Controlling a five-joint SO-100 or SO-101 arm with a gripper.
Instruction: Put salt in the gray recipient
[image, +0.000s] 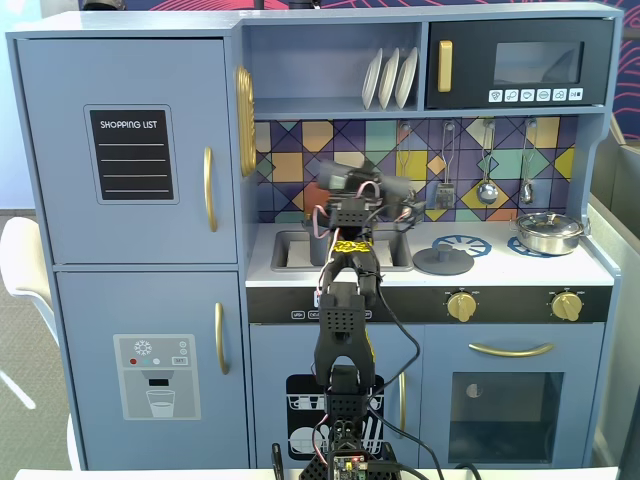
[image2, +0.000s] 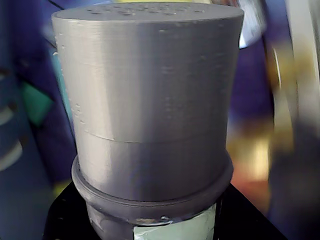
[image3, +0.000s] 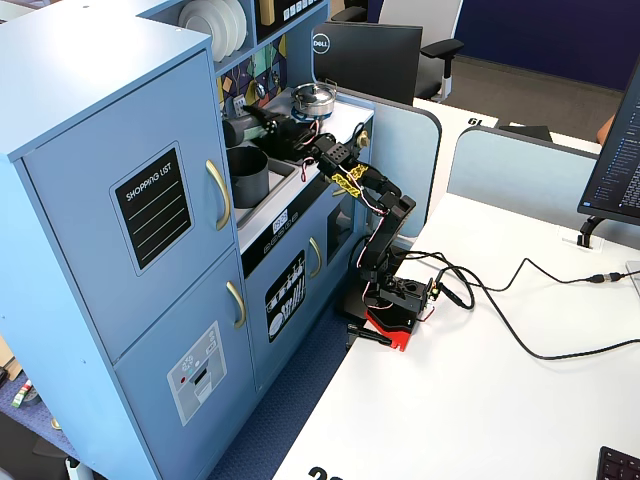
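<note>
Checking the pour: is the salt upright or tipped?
Tipped. In a fixed view the salt lies nearly level in the gripper, above the pot. Whether anything pours out, cannot tell.

salt (image2: 150, 100): gray, pale green label | toy kitchen (image: 130, 250): light blue, gold handles | backsplash (image: 300, 150): multicolour geometric tiles | gray recipient (image3: 247, 177): dark gray | arm (image: 340, 330): black

I work in an office: a desk (image3: 480, 400) carries my base, a Dell monitor (image3: 365, 60), chairs (image3: 440, 50) and partitions (image3: 520, 165) stand behind, facing a blue toy kitchen (image: 300, 250).
</note>
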